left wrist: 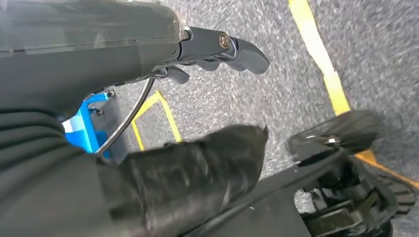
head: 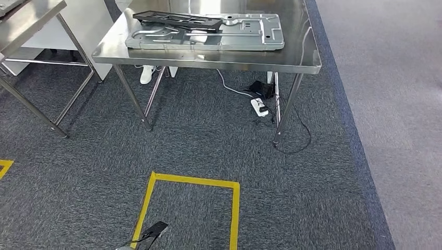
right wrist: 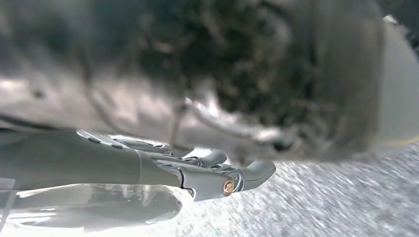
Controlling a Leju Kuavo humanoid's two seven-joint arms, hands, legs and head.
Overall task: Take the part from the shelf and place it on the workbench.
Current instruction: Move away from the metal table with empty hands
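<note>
A black flat frame part point(head: 177, 21) lies on a grey stamped metal plate point(head: 208, 34), and both rest on the steel workbench point(head: 292, 57) ahead of me. A second steel table or shelf point(head: 31, 21) stands at the far left. My left hand point(left wrist: 217, 49) hangs low over the carpet with its fingers stretched out and nothing in it; a dark tip of the left hand point(head: 151, 232) pokes in at the bottom of the head view. My right hand point(right wrist: 217, 177) also hangs with its fingers extended and holds nothing, in a blurred picture.
A yellow tape square point(head: 193, 182) marks the dark carpet in front of me. A white power strip point(head: 259, 107) and cables lie under the workbench. A person's white shoe point(head: 147, 74) shows behind it. A blue frame point(left wrist: 84, 126) stands near my left side.
</note>
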